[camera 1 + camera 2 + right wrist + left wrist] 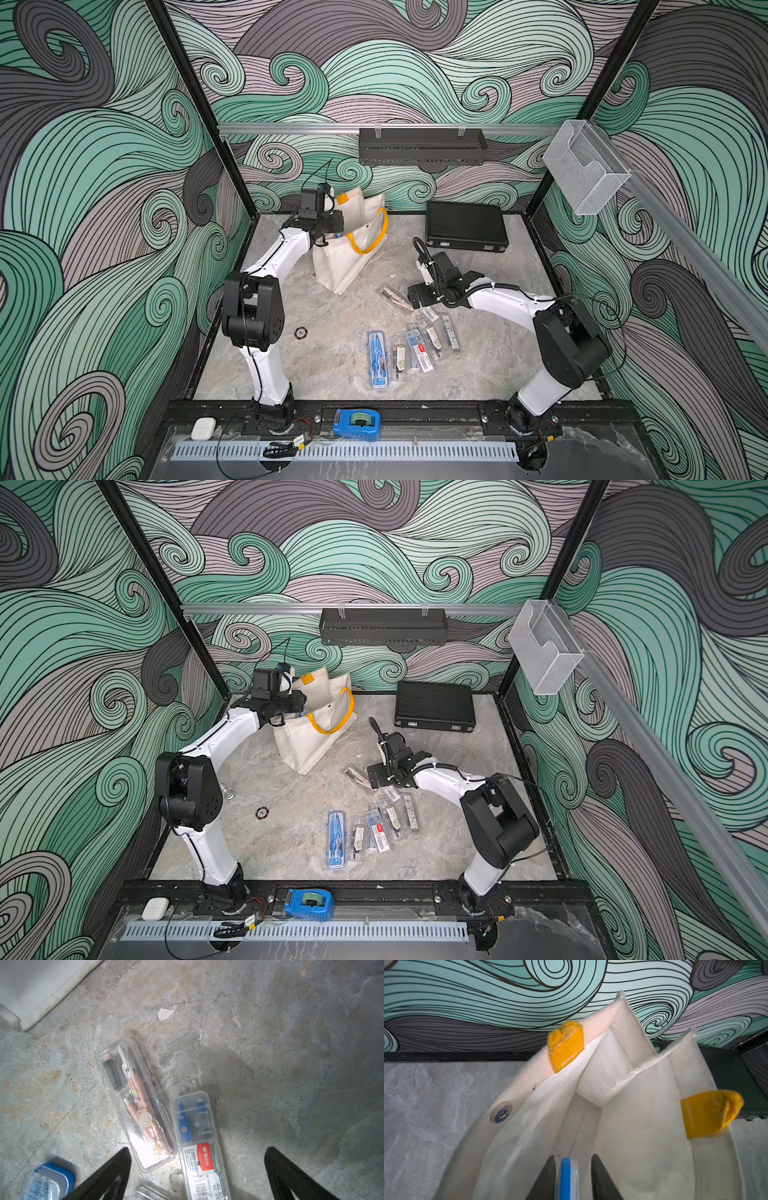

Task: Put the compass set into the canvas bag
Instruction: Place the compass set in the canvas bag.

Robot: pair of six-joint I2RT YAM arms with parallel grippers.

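My left jaws, slightly parted, flank the blue-edged compass set (568, 1178) inside the canvas bag (639, 1126) (far left). Risk: it tips, lodging on the folded gusset (604, 1076). Right jaws: wide, empty.

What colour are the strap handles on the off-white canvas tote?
Yellow strap handles, clearest in a top view.

Red M&G label (205, 1156) on clear compass case (192, 1124), Chinese characters 套装 beside barcode (200, 1191) below it
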